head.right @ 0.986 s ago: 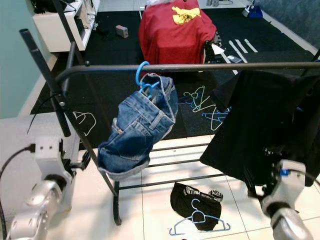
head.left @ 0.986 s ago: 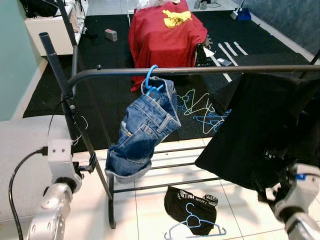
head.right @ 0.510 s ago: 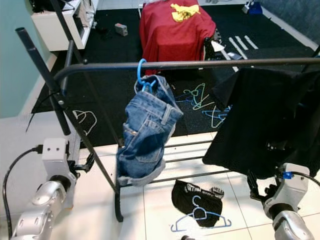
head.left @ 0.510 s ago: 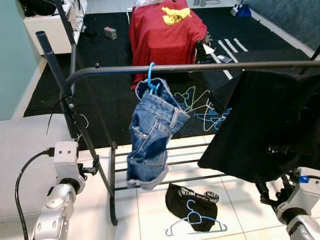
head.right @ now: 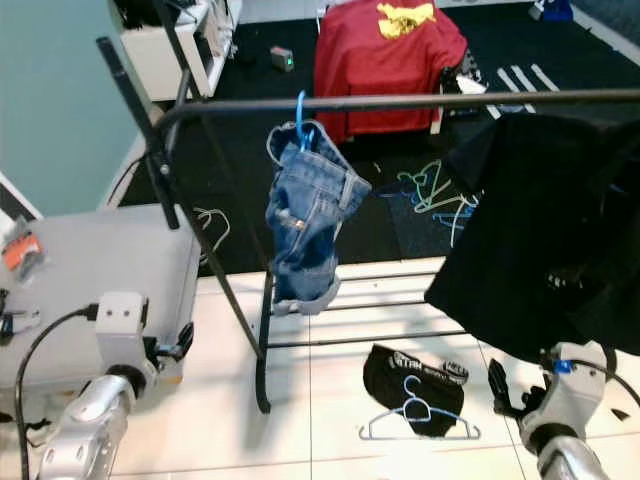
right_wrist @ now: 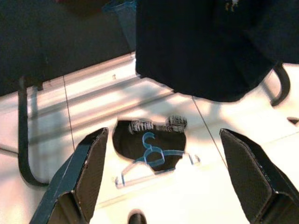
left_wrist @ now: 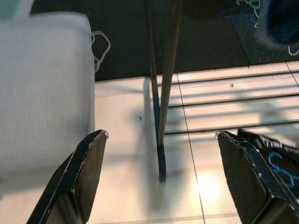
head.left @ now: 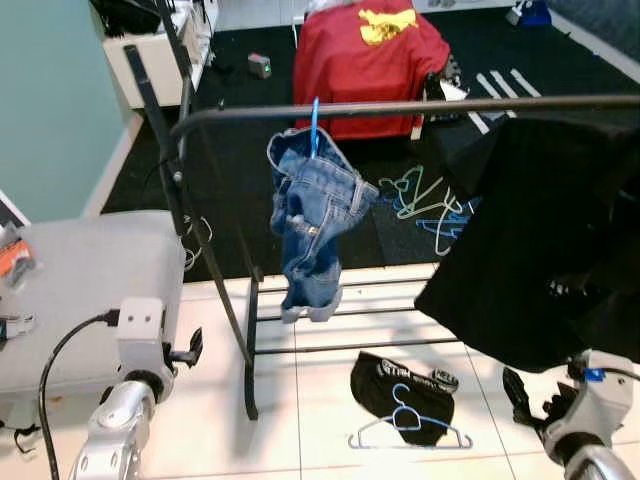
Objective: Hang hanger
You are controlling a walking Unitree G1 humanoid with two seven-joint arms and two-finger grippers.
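Both my grippers, left [left_wrist: 159, 182] and right [right_wrist: 159, 182], hung released; shorts' hanger [head.left: 314, 128] seemed hooked on the rail [head.left: 420, 105], so I'd withdraw gently.

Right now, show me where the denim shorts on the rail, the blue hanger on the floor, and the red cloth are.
denim shorts [head.left: 312, 225], left eye view, middle of the denim
blue hanger on the floor [head.right: 415, 420], right eye view, neck below its hook
red cloth [head.left: 365, 65], left eye view, front drape
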